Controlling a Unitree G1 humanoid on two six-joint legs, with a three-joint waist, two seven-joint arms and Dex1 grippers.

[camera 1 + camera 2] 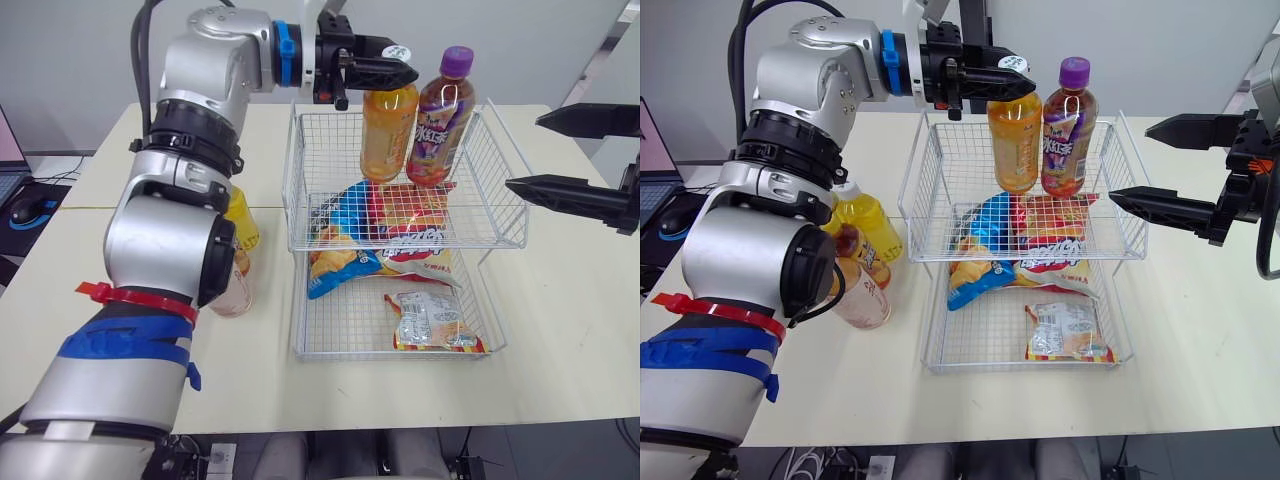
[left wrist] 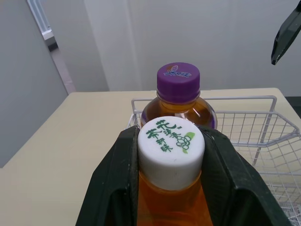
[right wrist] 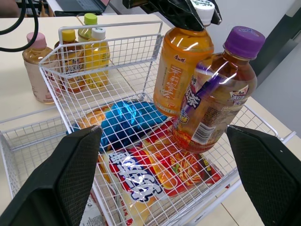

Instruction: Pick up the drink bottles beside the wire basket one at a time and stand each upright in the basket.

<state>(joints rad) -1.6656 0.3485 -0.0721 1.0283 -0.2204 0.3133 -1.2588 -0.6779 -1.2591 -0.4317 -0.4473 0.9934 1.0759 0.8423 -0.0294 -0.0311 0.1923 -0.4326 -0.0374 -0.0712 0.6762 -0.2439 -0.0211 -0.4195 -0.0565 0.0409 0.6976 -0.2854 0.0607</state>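
The left gripper (image 1: 385,72) squeezes the white cap of the orange tea bottle (image 1: 388,135). The bottle is straight up in the top part of the wire basket (image 1: 300,190), just beside a purple-capped tea bottle (image 1: 443,120) (nothing holds that one). The right gripper (image 1: 522,152) hangs by the basket's right side, its two fingers (image 1: 575,195) far apart. More bottles (image 1: 868,222) stand on the table (image 1: 560,330) left of the basket.

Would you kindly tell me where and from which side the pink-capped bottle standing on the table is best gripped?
Probably at the neck, just under the cap, coming in from the robot's near side. The pink-capped bottle stands upright, and the other bottles crowd its far side, so the near side looks freer.
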